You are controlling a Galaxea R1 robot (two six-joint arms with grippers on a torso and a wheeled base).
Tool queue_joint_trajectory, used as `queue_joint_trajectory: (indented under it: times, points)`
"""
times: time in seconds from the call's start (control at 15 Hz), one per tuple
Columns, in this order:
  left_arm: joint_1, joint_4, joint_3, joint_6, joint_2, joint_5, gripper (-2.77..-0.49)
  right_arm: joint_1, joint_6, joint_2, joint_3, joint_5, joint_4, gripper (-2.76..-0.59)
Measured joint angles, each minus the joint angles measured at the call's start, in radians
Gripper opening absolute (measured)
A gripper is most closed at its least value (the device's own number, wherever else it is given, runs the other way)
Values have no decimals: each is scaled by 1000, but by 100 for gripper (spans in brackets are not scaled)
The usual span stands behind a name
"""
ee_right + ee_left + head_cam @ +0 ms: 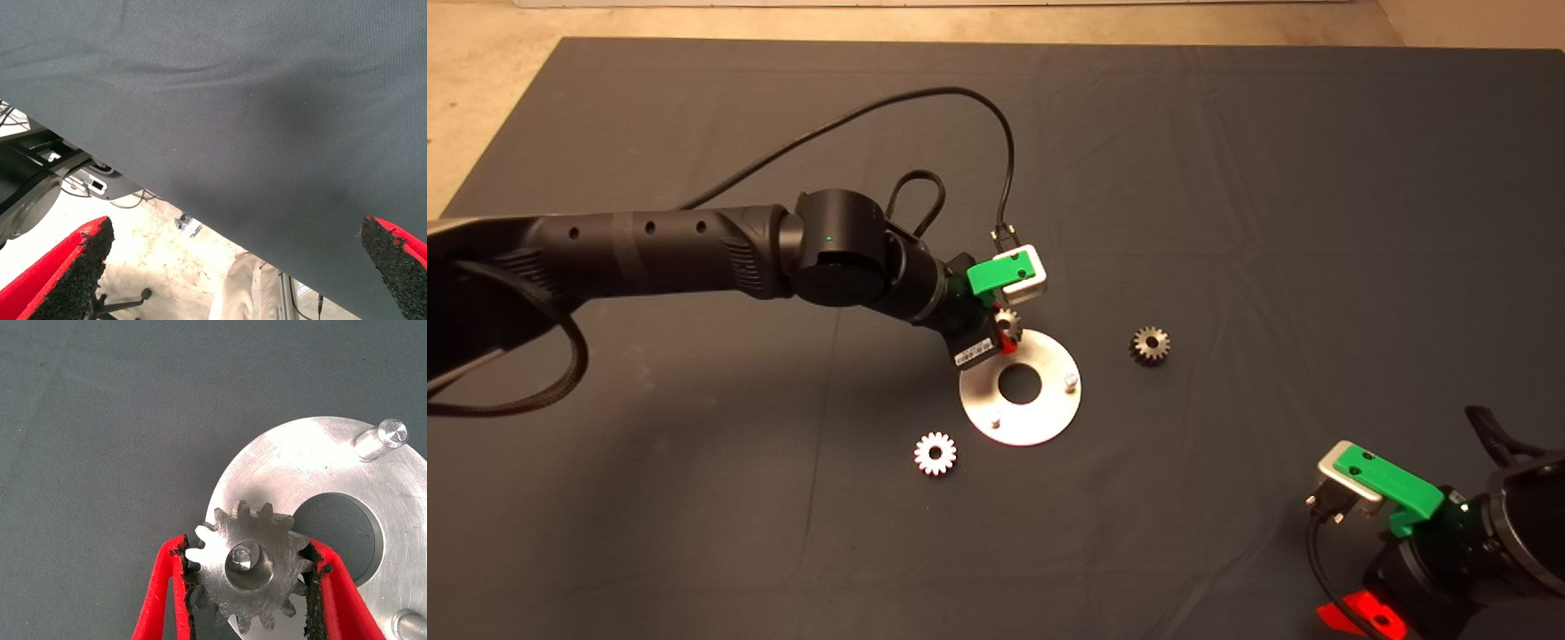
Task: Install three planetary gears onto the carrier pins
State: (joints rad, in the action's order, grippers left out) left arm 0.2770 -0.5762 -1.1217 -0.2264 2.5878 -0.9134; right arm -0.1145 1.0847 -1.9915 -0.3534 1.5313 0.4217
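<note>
Covering the tabletop is a wide dark grey fabric mat [1227, 178], the largest thing in view, creased and soft. Across it from the left reaches the long black left arm [649, 249], and its green-bodied left pincer [250, 587] hangs over the far rim of the flat round silver carrier plate [1040, 413] with its central hole. The right pincer [233, 267] waits at the mat's lower right edge, released, its red fingers spread wide with nothing between them.

On the plate, two short silver carrier pins [1072, 381] stand bare; the third pin [240, 558] shows through the bore of the small grey metal planetary gear [250, 567] that the left pincer grasps, black pads pressing on teeth at opposite sides. The wrist view shows bore and pin nearly lined up, but whether the gear has slid down onto the stud cannot be told.

Two more planetary gears lie flat on the mat: a bright one [935, 453] just beside the plate's lower left edge, a darker one [1151, 345] near its right.

Each gear looks rigid, dense for its size and smooth, so it would likely slip if pinched lightly; holding across the toothed rim, as here, keeps the bore free for the pin.
</note>
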Motion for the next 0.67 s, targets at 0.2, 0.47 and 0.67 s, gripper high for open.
queue_joint_trajectory:
  times: [0.2, 0.47, 0.67]
  points:
    - [0, 4, -3, 0, 0, 5, -261, 0, -3, 0, 0, 0, 0, -60]
    - [0, 6, -6, 0, 0, 6, -261, 0, -3, 3, 0, 0, 0, -60]
    - [1, 22, -14, 0, -1, 14, -261, 0, -3, 3, 0, 0, 0, -60]
